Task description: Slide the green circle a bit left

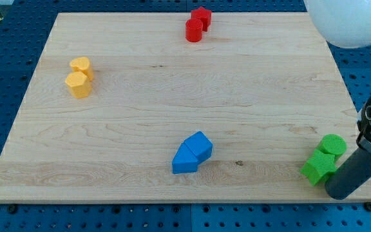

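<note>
The green circle [333, 145] stands near the board's right edge, low in the view. A second green block [319, 167] of jagged shape touches it on its lower left. My dark rod comes in from the right edge, and my tip [335, 193] rests on the board just below and to the right of the jagged green block, below the green circle.
Two blue blocks [192, 153] touch each other at bottom centre. Two yellow blocks [79, 77] sit at the left. Two red blocks [198, 24] sit at top centre. A white rounded object [350, 22] overhangs the top right corner. The wooden board [140, 96] lies on a blue perforated table.
</note>
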Available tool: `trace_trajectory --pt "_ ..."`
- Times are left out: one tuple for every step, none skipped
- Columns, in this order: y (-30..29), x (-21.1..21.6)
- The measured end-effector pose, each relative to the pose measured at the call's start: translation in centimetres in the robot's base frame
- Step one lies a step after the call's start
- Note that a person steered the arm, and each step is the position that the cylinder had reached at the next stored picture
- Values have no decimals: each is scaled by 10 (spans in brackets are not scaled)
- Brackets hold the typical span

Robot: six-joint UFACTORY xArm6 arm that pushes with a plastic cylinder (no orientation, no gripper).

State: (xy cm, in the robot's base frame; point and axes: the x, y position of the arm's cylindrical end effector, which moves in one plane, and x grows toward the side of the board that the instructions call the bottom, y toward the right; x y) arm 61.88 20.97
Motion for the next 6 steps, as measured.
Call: trace_trajectory --pt "-1 -1" --pt "39 -1" --pt "71 -17" --pt "69 -44" --pt "63 -45" --pt "31 -61"
